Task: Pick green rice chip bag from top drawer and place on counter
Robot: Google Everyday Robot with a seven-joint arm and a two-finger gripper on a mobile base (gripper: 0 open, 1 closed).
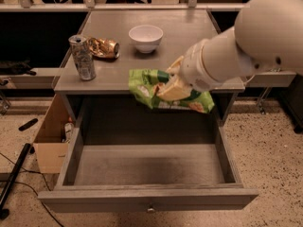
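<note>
The green rice chip bag (147, 86) hangs in the air in front of the counter's (156, 37) front edge, above the open top drawer (149, 167). My gripper (171, 85) is shut on the bag, its beige fingers pinching the bag's middle. The white arm comes in from the upper right and hides the right part of the counter. The drawer is pulled fully out, its knob (150, 208) at the front centre, and nothing lies inside it.
On the counter stand a white bowl (146, 37), a silver can (83, 57) at the left front, and a crumpled gold can (104, 47) behind it. A cardboard box (51, 141) sits on the floor left of the cabinet.
</note>
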